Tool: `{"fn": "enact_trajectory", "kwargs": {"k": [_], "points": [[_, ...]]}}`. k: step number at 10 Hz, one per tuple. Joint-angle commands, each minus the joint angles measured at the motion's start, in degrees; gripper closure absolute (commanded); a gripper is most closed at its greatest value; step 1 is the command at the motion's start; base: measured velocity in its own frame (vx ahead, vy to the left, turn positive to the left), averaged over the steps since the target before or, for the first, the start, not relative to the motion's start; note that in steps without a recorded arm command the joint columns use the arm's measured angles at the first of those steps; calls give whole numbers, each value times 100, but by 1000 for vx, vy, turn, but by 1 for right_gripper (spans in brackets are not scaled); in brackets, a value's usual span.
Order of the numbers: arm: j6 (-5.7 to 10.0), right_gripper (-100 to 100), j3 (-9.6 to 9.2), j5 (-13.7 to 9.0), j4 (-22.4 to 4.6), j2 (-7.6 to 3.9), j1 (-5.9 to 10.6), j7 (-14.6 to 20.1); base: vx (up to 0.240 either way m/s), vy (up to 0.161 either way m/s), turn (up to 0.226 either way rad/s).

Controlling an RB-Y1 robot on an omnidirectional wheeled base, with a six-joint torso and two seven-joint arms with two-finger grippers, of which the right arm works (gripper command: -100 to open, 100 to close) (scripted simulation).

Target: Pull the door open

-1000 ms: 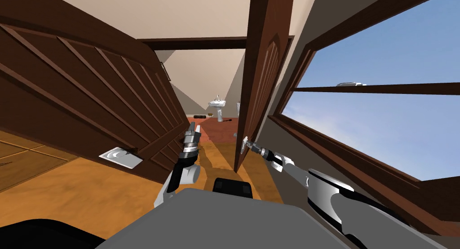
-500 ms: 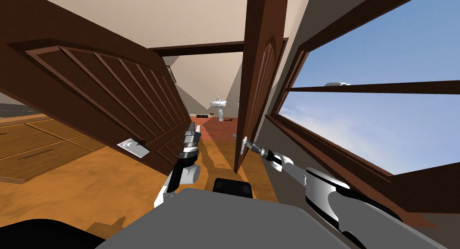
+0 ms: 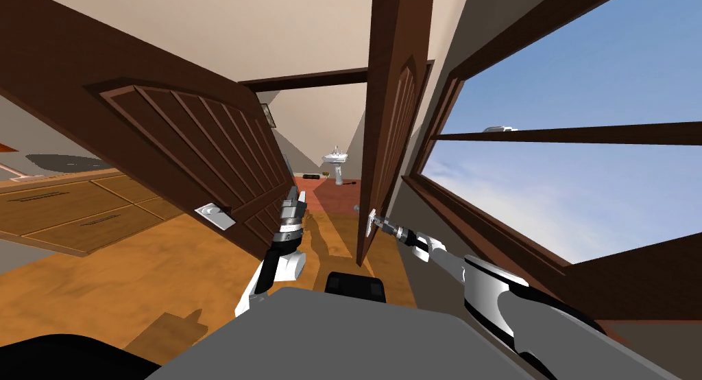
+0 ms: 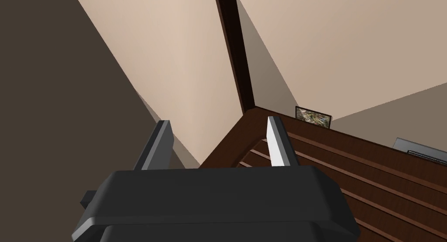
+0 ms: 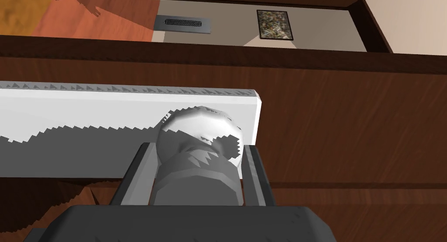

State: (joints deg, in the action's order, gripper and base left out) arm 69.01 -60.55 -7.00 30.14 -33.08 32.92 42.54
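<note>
While the head view has swung over the last second, bringing cabinets (image 3: 82, 215) into sight at left, the door (image 3: 394, 122) keeps its place mid-picture, edge-on beside the window (image 3: 548, 191): the shift is my own, made with the pull. The right gripper (image 3: 381, 223) stays clamped on the knob (image 5: 198, 134), fingers pressing its sides. The left gripper (image 4: 218, 121) hangs wide and empty near a second door (image 3: 192, 143). The held door looks well open and the pull far along.

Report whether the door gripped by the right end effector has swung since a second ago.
Cannot tell: my whole head view shifted, and the door sits about as close to the window frame as before.
</note>
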Motion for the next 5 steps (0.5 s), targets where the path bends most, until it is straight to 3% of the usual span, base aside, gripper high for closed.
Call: {"fn": "enact_trajectory", "kwargs": {"k": [1,5], "points": [[15,100,-35,-7,-7,58,-10,-15,0,64,25],[31,100,-60,-12,-13,93,-17,-24,2,100,17]]}}
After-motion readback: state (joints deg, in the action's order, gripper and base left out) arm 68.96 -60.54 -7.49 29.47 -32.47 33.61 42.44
